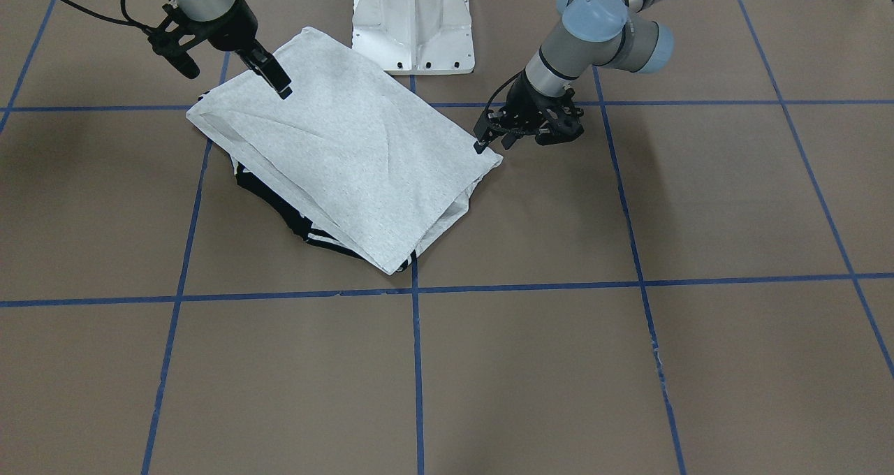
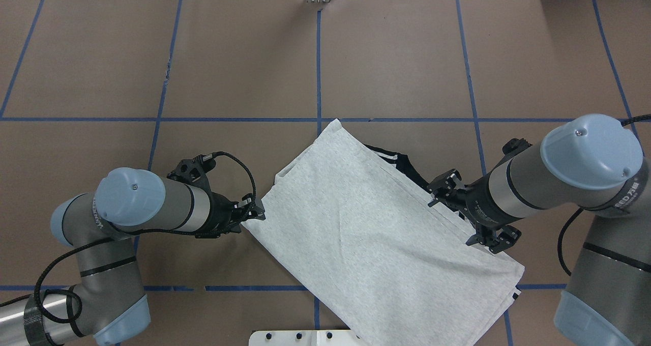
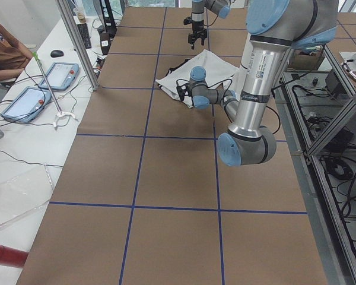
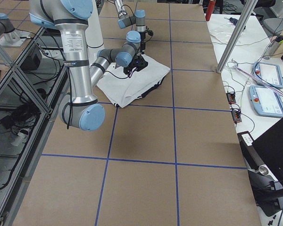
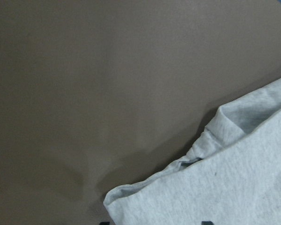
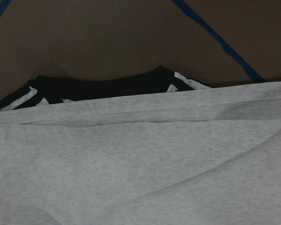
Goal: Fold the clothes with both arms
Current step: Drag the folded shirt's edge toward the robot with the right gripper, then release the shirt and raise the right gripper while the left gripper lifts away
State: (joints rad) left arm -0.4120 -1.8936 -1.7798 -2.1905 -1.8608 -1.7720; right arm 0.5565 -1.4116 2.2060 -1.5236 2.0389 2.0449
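1. Front view: the light grey folded T-shirt (image 1: 349, 161) is laid slantwise on the brown table with blue tape lines (image 1: 628, 363). The left black gripper (image 1: 492, 142) is set low, right at one corner of it.
2. Overhead view: the shirt's long side is seen to run from the far middle toward the robot's right. The right black gripper (image 2: 491, 240) is held over the far long edge. The left one is judged better placed for a grab.
3. Left side view: the shirt is seen far off, and the fingers cannot be judged.
4. Right side view: it cannot be told whether the right fingers are spread or pressed together.
5. Left wrist view: two dark fingertips (image 5: 205, 222) are seen wide apart. The corner lies just ahead, and nothing is pinched.
6. Right wrist view: the black striped trim (image 6: 107, 86) is seen poking out from under the grey edge. No fingers are shown.
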